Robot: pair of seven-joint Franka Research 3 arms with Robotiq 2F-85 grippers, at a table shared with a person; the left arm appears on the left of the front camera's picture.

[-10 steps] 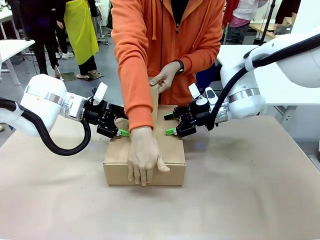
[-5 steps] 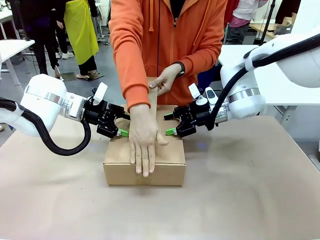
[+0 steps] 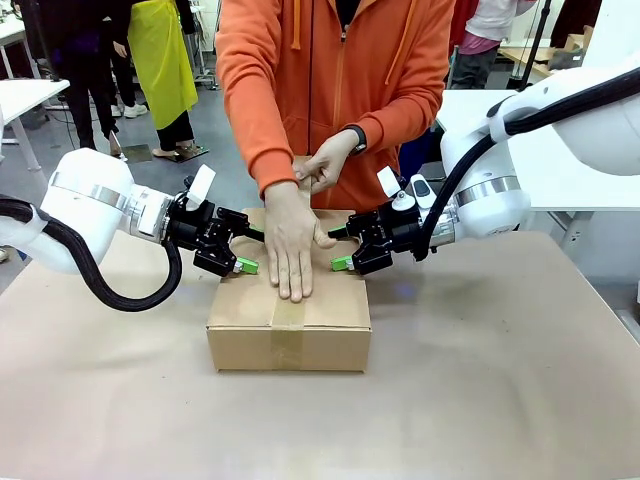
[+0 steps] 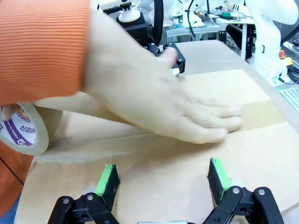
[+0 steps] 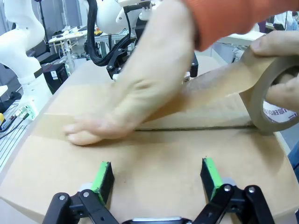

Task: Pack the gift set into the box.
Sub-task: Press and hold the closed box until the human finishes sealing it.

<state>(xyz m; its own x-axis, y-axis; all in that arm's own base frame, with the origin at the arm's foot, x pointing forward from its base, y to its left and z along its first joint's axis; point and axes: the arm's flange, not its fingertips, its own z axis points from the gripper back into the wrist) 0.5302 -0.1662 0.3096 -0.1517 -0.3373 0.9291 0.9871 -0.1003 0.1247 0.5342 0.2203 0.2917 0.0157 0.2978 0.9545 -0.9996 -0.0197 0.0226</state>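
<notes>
While the person's flat hand [image 3: 291,240] has slid back from the near edge of the medium brown corrugated cardboard box [image 3: 289,320] toward its far side over the last second, a strip of brown packing tape [image 3: 288,322] has come into view along the top seam and down the front face. The other hand [image 3: 326,163], which held the tape high above the carton a second ago, now sits lower, just behind the far edge, pinching the roll of brown tape [image 5: 270,95].

My left gripper [image 3: 240,261] rests over the left part of the lid, its green pads spread apart with nothing between them; in the left wrist view they stand wide over bare cardboard. My right gripper [image 3: 345,259] does the same at the right part of the lid, fingers apart and empty. Neither has moved in that second.

With the flaps down and taped, I cannot see the gift set; I take it to be inside the closed box, so packing looks done and only the sealing remains. My part, as I judge it, is steadying the lid until the tape is cut.
</notes>
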